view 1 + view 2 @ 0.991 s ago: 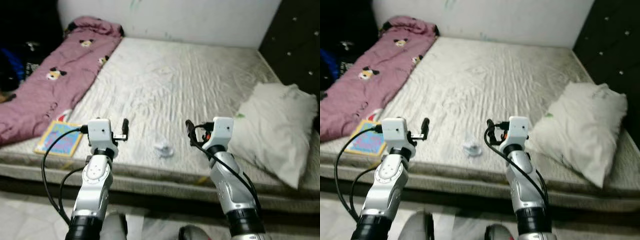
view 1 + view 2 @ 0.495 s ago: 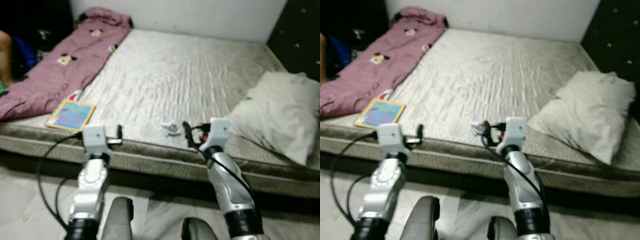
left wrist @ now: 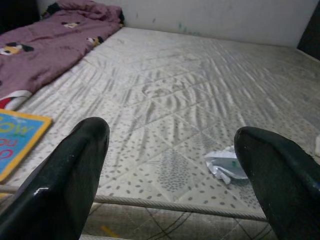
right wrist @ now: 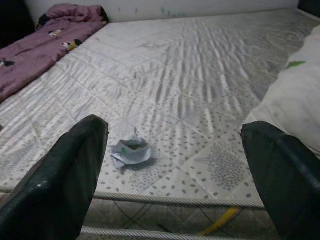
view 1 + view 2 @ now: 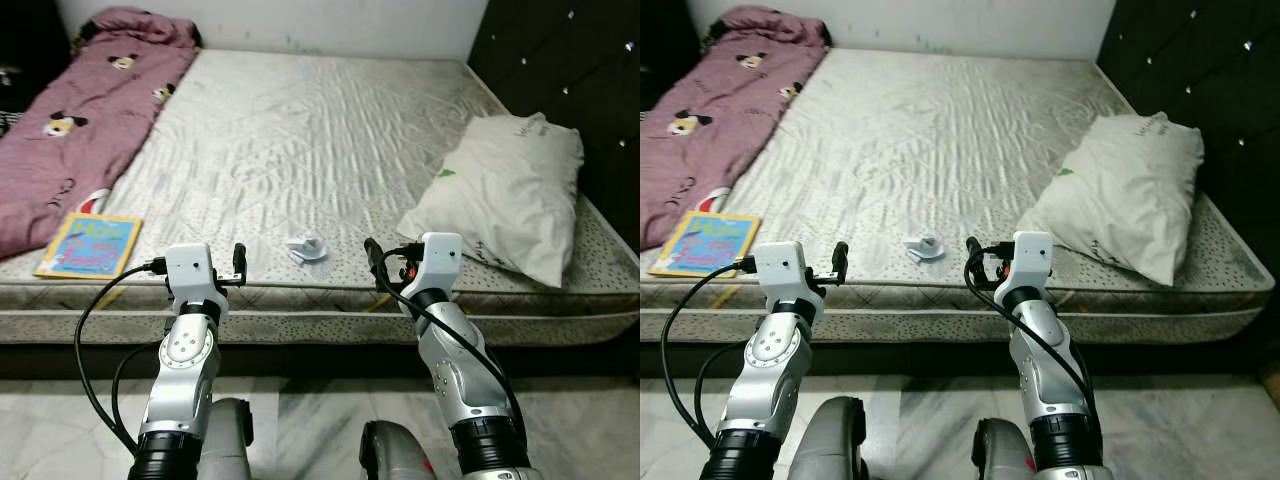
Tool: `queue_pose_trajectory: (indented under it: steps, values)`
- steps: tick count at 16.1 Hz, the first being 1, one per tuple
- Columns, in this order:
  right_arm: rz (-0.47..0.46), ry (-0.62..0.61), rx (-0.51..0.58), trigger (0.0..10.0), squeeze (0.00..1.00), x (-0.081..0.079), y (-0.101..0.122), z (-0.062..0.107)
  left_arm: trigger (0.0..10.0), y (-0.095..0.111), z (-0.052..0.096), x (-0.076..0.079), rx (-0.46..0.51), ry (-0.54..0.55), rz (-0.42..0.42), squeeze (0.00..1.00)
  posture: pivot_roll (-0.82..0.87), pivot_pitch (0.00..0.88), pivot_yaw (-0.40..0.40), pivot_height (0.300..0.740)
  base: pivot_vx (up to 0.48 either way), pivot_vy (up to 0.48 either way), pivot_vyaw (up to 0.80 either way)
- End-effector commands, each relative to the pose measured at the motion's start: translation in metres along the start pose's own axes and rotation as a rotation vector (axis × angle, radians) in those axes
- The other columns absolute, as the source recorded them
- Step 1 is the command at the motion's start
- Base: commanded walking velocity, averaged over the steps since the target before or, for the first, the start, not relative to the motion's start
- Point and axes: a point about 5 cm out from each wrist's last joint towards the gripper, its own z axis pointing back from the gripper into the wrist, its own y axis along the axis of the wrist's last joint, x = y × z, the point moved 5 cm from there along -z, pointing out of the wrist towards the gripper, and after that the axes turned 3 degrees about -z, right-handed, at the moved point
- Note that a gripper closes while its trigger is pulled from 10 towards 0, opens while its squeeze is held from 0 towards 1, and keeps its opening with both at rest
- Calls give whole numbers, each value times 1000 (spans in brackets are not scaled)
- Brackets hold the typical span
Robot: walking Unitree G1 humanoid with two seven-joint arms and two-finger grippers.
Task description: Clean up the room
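- One bare quilted mattress ahead, with a corded edge along its near side.
- One crumpled white paper scrap on the mattress close to that near edge, lying between the two grippers and just beyond their fingertips, touching neither.
- Left gripper raised before the mattress edge, both black fingers spread wide and holding nothing; paper scrap beyond the tips, close to the inner finger.
- Right gripper raised at like height, fingers likewise spread wide and empty; paper scrap beyond the tips, nearer the inner finger.
- One colourful children's book, blue cover with yellow border, flat on the mattress, outward of the left gripper's fingers and well apart from them.
- One mauve blanket with cartoon mouse prints, stretched along the mattress side beyond the book.
- One white pillow with a small green mark, outward of and beyond the right gripper's fingers, lying apart from them.
- One dark tufted headboard behind the pillow.
- Pale marbled floor below both arms.
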Motion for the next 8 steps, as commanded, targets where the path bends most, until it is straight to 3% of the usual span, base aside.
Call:
queue_pose_trajectory:
  steps: [1, 8]
  values:
    - [6, 17, 1, 10000, 0, -3, 2, 0, 10000, 1, 0, -1, 2, 15, -5, 0, -19, 64, -44, 585, 0, 0, 0]
    - [13, 37, -6, 10000, 0, -7, 1, -2, 10000, 2, -1, -3, -4, 4, 17, 0, -23, 91, -40, 575, 0, 0, 0]
